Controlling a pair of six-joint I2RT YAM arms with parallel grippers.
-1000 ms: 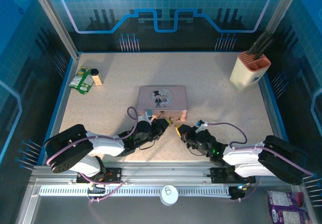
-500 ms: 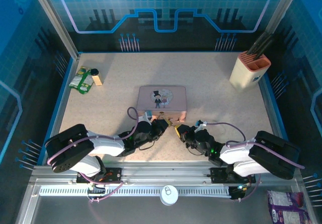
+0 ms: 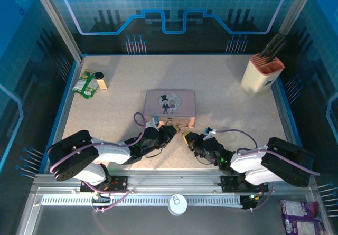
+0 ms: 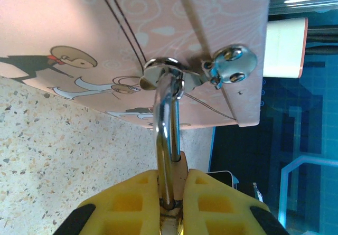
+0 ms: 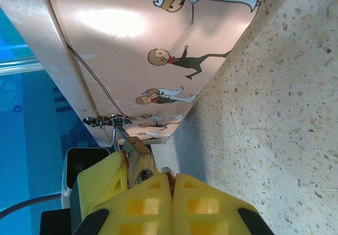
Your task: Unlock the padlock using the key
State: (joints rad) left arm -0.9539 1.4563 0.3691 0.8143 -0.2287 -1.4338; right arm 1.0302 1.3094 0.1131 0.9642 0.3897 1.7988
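Padlock [image 4: 168, 129] hangs off the pink tin [image 4: 79, 18], pinched by left pincer [image 4: 171, 179]; right pincer [image 5: 171, 181], clamped on the key [image 5: 166, 170] I think, sits right beside it.

A pink tin [image 3: 170, 105] with a cartoon couple is sitting centrally on a speckled table [image 3: 222, 87]; a beige holder [image 3: 261, 74] is standing far right, a green packet [image 3: 84, 83] lying far left.

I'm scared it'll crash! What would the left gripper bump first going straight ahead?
Most likely the pink tin: the left gripper, shut on the padlock, points at the silvery latch that the padlock hooks into. Depth is unclear.
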